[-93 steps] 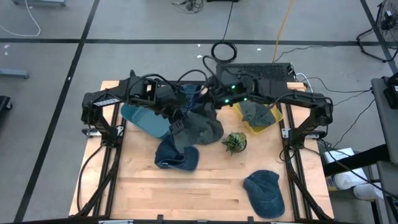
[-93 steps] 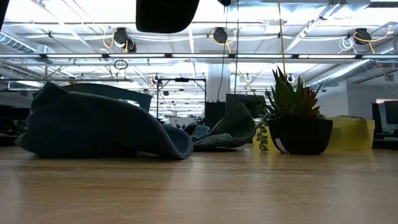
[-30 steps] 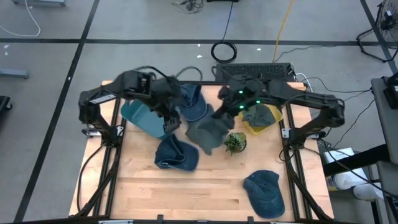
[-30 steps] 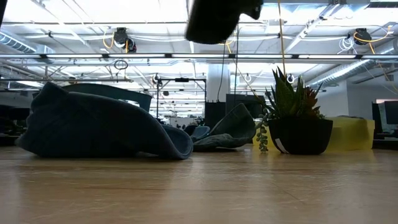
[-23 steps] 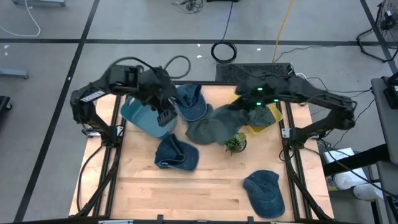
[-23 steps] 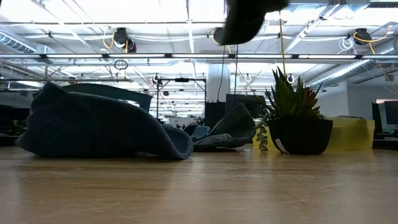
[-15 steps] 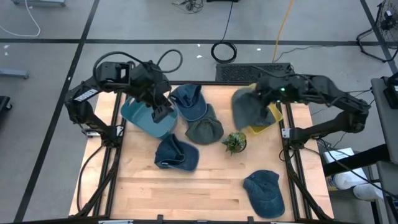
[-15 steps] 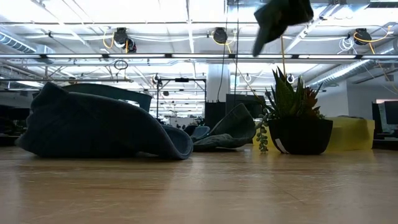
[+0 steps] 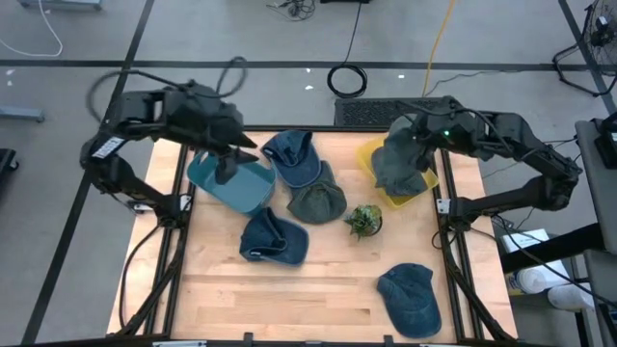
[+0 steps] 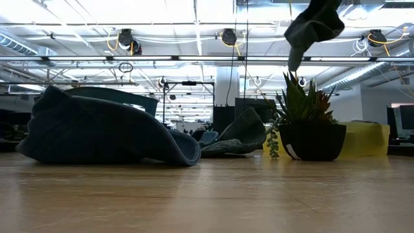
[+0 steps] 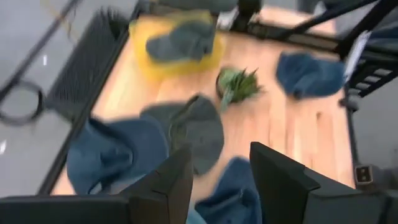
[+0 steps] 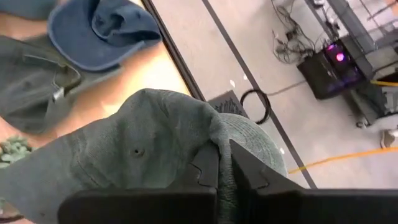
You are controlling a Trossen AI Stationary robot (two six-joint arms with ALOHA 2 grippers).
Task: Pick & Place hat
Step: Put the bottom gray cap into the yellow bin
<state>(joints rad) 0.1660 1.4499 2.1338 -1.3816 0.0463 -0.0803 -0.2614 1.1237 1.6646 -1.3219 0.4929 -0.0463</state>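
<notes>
Light wood surface [image 9: 318, 289] w/ several caps: blue cap [image 9: 293, 157] at back, grey-green cap [image 9: 316, 201] beside it, dark blue cap [image 9: 274, 238] in front, another blue cap [image 9: 412, 298] near the front right corner. Small potted plant [image 9: 363, 221] mid-surface, teal bin [image 9: 229, 183] left, yellow bin [image 9: 397, 198] right. Grey floor w/ cables behind; ceiling lights in the low view.

Right hand [image 12: 217, 171] is clamped on the green hat [image 9: 400, 160], now hanging over the yellow bin; 1 s ago it was nearer centre. Left hand [image 11: 219, 180], fingers apart, has pulled back over the teal bin.
</notes>
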